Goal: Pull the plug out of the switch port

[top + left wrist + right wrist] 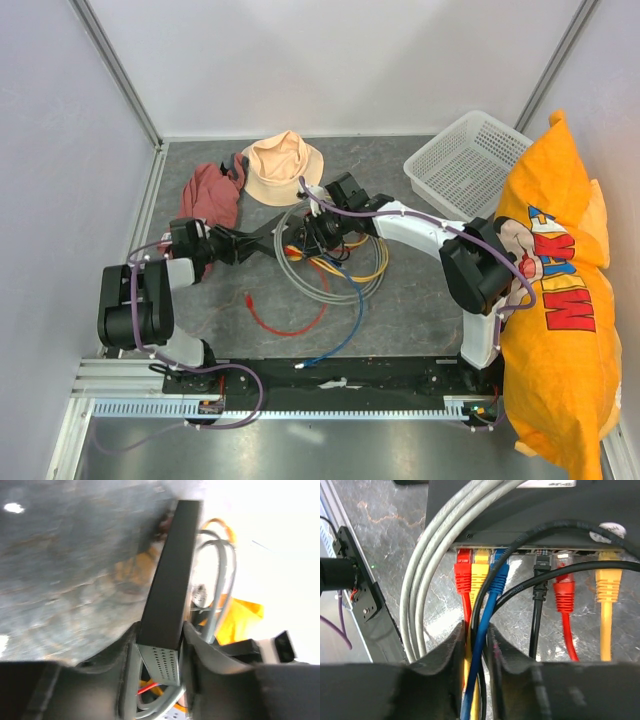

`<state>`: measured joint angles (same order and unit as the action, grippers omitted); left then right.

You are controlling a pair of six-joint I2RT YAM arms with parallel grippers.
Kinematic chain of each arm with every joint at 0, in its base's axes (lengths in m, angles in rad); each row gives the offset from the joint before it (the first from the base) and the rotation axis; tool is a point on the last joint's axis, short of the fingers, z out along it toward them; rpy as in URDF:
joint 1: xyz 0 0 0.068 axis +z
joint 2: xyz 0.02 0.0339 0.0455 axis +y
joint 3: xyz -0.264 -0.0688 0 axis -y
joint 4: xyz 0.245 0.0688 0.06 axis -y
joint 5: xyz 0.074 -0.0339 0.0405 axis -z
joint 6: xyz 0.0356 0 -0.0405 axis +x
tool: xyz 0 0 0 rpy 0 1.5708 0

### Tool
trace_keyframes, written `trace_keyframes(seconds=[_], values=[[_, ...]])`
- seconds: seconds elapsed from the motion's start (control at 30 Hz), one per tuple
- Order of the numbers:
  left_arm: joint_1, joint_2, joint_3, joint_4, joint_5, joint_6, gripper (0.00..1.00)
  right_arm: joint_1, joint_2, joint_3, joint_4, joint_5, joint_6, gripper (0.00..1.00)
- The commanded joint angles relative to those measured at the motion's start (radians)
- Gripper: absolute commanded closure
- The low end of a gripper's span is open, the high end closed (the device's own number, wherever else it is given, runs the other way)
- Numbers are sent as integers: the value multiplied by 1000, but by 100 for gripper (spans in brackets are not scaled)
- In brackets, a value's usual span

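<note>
The left gripper (pixel 160 632) is shown by its own wrist camera to be pressed onto the switch (pixel 172 575). The flat black box is pinched across its thickness, just above a perforated metal end (pixel 161 664), with grey cables (pixel 222 575) looped beside it.

From above, this clamp is hidden. There the switch (pixel 266 236) is made out only as a dark slab at the middle of the table (pixel 420 310), between the two grippers. A red cloth (pixel 208 195) and a peach hat (pixel 283 163) are seen behind it. A loose red cable (pixel 285 322) and a loose blue cable (pixel 335 348) are seen in front.

The ports are revealed only in the right wrist view. Seated in a row along the switch face are a red plug (pixel 463 572), a yellow plug (pixel 480 575), a blue plug (pixel 499 575), a black plug (pixel 540 577), a second red plug (pixel 564 587) and a second yellow plug (pixel 609 582).

The right gripper (pixel 475 629) is drawn close around a cord bundle (pixel 472 652) of red, yellow and blue leads below the first three plugs. Which lead is truly squeezed cannot be told.

At the far right, the top view takes in a white basket (pixel 463 163) and an orange bag (pixel 560 300).
</note>
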<state>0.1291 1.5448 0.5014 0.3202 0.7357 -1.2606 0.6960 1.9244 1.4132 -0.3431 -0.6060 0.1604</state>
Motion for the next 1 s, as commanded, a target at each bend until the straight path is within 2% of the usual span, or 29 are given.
trace_keyframes(seconds=[0.0, 0.03, 0.1, 0.13, 0.3, 0.33, 0.43, 0.53, 0.6, 0.73, 0.8, 0.83, 0.9, 0.93, 0.97], values=[[-2, -15, 43, 57, 42, -25, 76, 10, -24, -5, 56, -86, -7, 63], [0, -23, 49, 40, 47, -16, 85, 8, -31, -8, 53, -69, -15, 49], [-2, -46, 69, 25, 62, -10, 92, 5, -47, -2, 27, -54, -51, 35], [-2, -52, 80, 19, 68, 0, 98, 4, -54, 19, 7, -55, -76, 23], [-2, -35, 195, -3, 111, 36, 98, -51, -82, 180, -201, -92, -220, 5], [-2, -31, 216, -7, 116, 61, 98, -65, -79, 240, -230, -101, -234, 4], [-2, -20, 319, -113, 111, 175, 98, -125, -111, 270, -263, -113, -214, 2], [-2, -25, 423, -307, 47, 285, 98, -162, -157, 251, -254, -95, -226, 2], [-2, -43, 460, -416, -19, 282, 98, -176, -200, 230, -254, -52, -243, 2], [-5, -63, 486, -558, -51, 227, 98, -173, -284, 179, -257, -8, -330, 2], [-6, -65, 508, -622, -82, 208, 98, -132, -347, 129, -238, 75, -409, 2], [-5, -63, 520, -639, -91, 195, 98, -107, -372, 103, -190, 203, -433, 2], [-6, -61, 531, -661, -104, 138, 98, -24, -453, 0, -104, 309, -507, 2], [-6, -64, 546, -688, -111, 123, 98, 8, -479, -34, -3, 437, -528, 2], [-8, -72, 555, -707, -134, 107, 98, 78, -499, -63, 42, 490, -553, 2]])
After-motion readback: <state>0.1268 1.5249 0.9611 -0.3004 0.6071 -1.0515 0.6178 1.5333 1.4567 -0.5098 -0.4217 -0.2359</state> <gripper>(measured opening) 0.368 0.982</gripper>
